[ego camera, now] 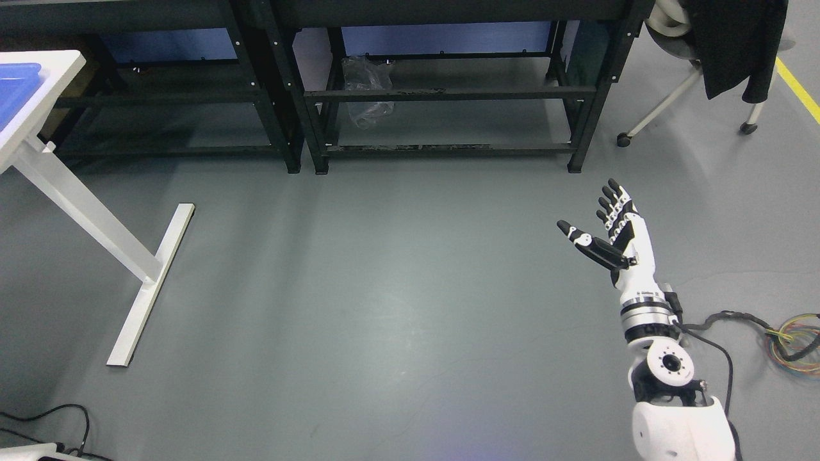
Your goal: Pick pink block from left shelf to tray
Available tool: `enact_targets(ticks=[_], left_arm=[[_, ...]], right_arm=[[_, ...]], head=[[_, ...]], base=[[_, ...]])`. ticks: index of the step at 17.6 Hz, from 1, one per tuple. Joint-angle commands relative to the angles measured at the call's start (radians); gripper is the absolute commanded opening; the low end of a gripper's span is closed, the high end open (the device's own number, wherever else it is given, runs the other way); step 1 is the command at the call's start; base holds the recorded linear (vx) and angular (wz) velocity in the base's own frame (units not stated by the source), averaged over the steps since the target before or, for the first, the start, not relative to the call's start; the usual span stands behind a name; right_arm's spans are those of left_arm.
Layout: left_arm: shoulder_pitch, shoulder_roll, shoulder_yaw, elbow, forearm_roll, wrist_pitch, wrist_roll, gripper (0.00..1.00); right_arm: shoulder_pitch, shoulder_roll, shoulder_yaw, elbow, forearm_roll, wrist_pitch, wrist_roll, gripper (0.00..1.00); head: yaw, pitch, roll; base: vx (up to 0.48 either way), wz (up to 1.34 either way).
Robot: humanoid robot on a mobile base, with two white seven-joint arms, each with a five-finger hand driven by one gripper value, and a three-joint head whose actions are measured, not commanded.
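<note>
1. The fingers of the right hand are spread straight and hold nothing, the thumb splayed toward the frame's left; the hand hangs in the right of the frame over bare grey floor.
2. The right arm comes in from the lower right corner, with a cable trailing beside it toward coloured wires at the right edge. The left hand is not visible.
3. The pink block is nowhere in view. Only the lower rails of two black shelf frames cross the top of the frame, the left shelf among them.
4. The blue tray sits on the white surface at the upper left edge.
5. I judge the step in hand is still the approach. To do it well, the view probably needs to rise until the left shelf's boards and the block show, and the open hand should stay clear of the shelf posts and the white leg before any reach begins.
</note>
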Motion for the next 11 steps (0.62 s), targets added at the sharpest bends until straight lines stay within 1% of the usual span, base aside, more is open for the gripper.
enact_targets(ticks=[1,7,8,10,11], left_arm=[[0.032,0.017,0.000,-0.017,0.000,0.000,0.000,1.00],[0.032,0.017,0.000,-0.017,0.000,0.000,0.000,1.00],[0.032,0.017,0.000,-0.017,0.000,0.000,0.000,1.00],[0.032,0.017,0.000,-0.017,0.000,0.000,0.000,1.00],[0.032,0.017,0.000,-0.017,0.000,0.000,0.000,1.00]], right_arm=[[0.000,-0.017,-0.004,-0.013,-0.001,-0.002,-0.009,1.00],[-0.002,-0.017,-0.007,-0.012,-0.009,-0.005,-0.003,1.00],[-0.002,-0.017,-0.007,-0.012,-0.006,-0.025,-0.004,1.00],[-0.003,-0.017,-0.007,-0.012,0.046,-0.067,-0.015,0.99],[-0.011,-0.017,-0.032,-0.012,0.135,-0.067,-0.016,0.99]], head=[[0.0000,0.000,0.000],[0.0000,0.000,0.000],[0.0000,0.000,0.000],[0.0000,0.000,0.000],[0.0000,0.000,0.000]], base=[[0.000,0.00],[0.000,0.00],[0.000,0.00],[0.000,0.00],[0.000,0.00]])
